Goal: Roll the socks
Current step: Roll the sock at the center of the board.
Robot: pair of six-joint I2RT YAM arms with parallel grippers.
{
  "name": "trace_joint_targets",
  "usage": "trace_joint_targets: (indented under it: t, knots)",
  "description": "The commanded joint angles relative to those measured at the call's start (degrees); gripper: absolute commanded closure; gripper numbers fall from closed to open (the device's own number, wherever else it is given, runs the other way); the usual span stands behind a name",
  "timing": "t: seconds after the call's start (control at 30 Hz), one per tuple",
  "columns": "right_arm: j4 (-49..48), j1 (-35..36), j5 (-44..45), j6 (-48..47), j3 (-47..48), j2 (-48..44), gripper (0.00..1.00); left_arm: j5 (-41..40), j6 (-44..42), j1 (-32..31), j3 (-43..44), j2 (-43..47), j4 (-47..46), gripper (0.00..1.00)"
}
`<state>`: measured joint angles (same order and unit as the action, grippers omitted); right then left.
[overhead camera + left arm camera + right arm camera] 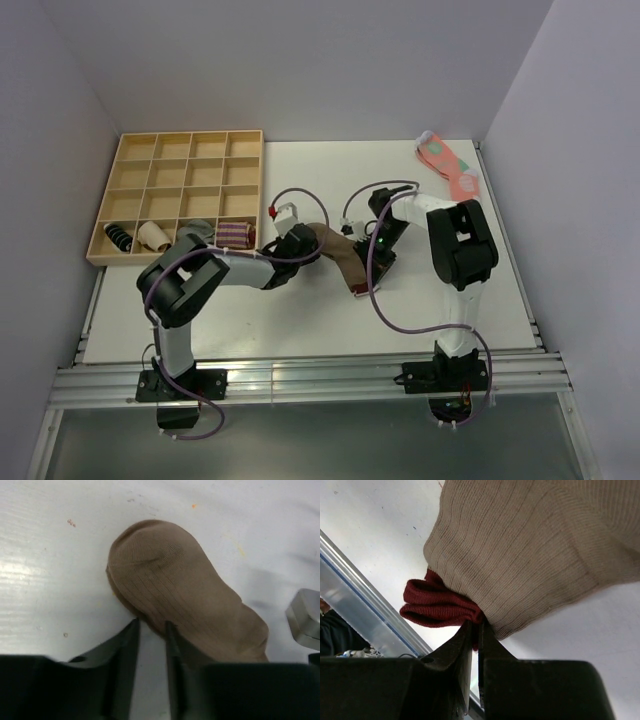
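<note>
Sock (338, 252) tan-brown on desk (300, 320) | left pincer (151, 625) released, slightly parted at its edge | right pincer (476, 625) clenched on dark red cuff (435, 605)

One tan sock (338, 255), one pink (450, 168), four bundles (233, 233)

The sock (175, 600) was matt, ribbed knit cloth in tan-brown, its cuff (437, 605) a dark red knit. The desk (50, 555) was a smooth white surface with a dull sheen and small specks, and the compartment tray (190, 133) looked like pale bare wood.
</note>
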<state>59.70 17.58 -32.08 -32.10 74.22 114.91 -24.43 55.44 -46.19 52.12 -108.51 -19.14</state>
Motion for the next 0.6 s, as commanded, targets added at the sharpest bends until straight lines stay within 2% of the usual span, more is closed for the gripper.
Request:
trace_joint_targets:
  t: [0.0, 0.1, 0.23, 0.3, 0.47, 0.57]
  knots:
    - [-0.6, 2.1, 3.7, 1.1, 1.2, 2.7, 1.0, -2.6, -4.3, -1.5, -3.2, 1.9, 5.6, 0.62]
    - [-1.2, 3.5, 4.5, 2.1, 1.3, 3.1, 1.0, -4.8, -5.1, -2.5, -4.7, 4.1, 4.6, 0.53]
    - [-0.4, 4.1, 3.5, 2.9, 2.5, 4.5, 1.0, -6.5, -7.7, -4.4, -9.4, 8.1, -0.2, 0.52]
    - [0.0, 4.1, 3.0, 2.9, 3.3, 5.1, 1.0, -7.7, -12.6, -6.3, -11.1, 10.9, -5.9, 0.53]
    - [0.6, 4.1, 2.8, 3.8, 4.2, 6.3, 1.0, -6.7, -27.7, -17.3, -17.9, 14.9, -22.7, 0.56]
    - [0.8, 4.1, 2.6, 4.1, 4.4, 6.5, 1.0, -3.2, -30.0, -21.0, -18.5, 14.6, -27.3, 0.54]
